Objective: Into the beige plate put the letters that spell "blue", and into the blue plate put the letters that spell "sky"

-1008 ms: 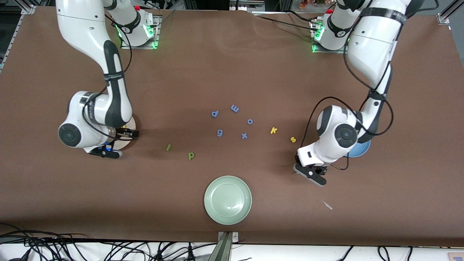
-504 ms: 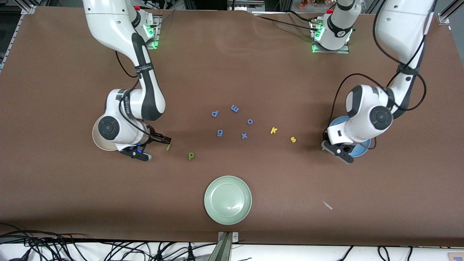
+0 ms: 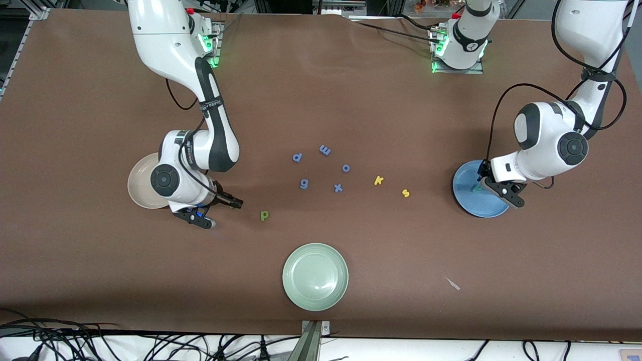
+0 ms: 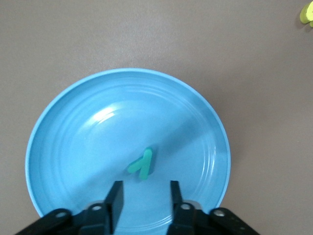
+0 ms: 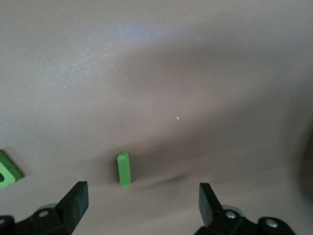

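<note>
The blue plate (image 3: pixel 469 203) (image 4: pixel 73 127) lies at the left arm's end of the table, with the teal y (image 4: pixel 142 164) flat in it. My left gripper (image 3: pixel 494 185) (image 4: pixel 145 200) hangs open just over the plate, and nothing is between its fingers. My right gripper (image 3: pixel 218 212) (image 5: pixel 143 200) stands wide open low over the green l (image 5: pixel 123 169), which it hides in the front view. The green p (image 3: pixel 264 215) (image 5: pixel 6 171) lies close by. The beige plate (image 3: pixel 136 188) is partly under the right arm. The yellow k (image 3: pixel 378 180) and yellow s (image 3: pixel 405 192) lie mid-table.
Several periwinkle letters (image 3: pixel 325 150) are scattered mid-table between the arms. A pale green plate (image 3: pixel 315 277) sits near the front edge. A small pale scrap (image 3: pixel 453 284) lies toward the left arm's end.
The left gripper swung from the bare table to over the blue plate and opened; the y now lies in the plate. The right gripper moved from the beige plate to over the green l.
</note>
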Available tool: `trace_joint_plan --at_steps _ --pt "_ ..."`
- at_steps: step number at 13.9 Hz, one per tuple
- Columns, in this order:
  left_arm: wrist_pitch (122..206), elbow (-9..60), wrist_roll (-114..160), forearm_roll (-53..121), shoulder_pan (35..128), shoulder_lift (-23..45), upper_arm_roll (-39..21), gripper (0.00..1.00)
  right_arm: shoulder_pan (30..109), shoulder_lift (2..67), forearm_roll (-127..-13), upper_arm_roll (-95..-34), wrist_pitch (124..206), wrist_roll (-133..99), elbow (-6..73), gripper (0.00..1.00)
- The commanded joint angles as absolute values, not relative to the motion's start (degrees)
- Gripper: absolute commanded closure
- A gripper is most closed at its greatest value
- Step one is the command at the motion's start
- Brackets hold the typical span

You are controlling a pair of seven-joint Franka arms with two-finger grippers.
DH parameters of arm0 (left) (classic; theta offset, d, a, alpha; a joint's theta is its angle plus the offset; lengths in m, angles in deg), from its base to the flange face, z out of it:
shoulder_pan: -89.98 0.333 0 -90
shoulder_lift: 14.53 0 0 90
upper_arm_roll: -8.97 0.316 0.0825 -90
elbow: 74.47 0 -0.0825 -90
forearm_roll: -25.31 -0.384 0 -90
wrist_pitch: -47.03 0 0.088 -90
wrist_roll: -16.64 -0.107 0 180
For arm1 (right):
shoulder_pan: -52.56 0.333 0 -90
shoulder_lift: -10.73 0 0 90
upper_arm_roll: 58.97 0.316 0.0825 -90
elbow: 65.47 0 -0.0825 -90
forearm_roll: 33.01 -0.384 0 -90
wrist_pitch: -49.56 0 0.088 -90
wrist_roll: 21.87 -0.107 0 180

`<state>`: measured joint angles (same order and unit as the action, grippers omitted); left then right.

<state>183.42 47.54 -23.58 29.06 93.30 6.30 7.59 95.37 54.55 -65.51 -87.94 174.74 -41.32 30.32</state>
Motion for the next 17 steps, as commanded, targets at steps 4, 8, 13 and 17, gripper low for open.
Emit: trace_joint_plan --at_steps 4,8,13,17 --pt "183.8 44.7 -21.9 30.7 88.5 6.2 6.9 0.26 94.2 57.4 -67.9 -86.3 176.8 -40.8 27.4 0.32" --pt "188.0 40.2 -7.2 33.4 76.6 11.5 6.4 0.25 94.2 57.4 -71.1 -85.5 176.7 -40.7 28.0 1.0" --pt "191.3 38.6 3.0 35.6 70.5 16.0 6.4 0.26 94.0 56.9 -71.0 -86.0 174.3 -37.6 27.5 1.0" --pt "191.3 37.3 2.4 35.2 70.4 17.3 6.5 0.3 93.6 54.6 -70.0 -93.3 162.4 -29.1 27.3 1.0"
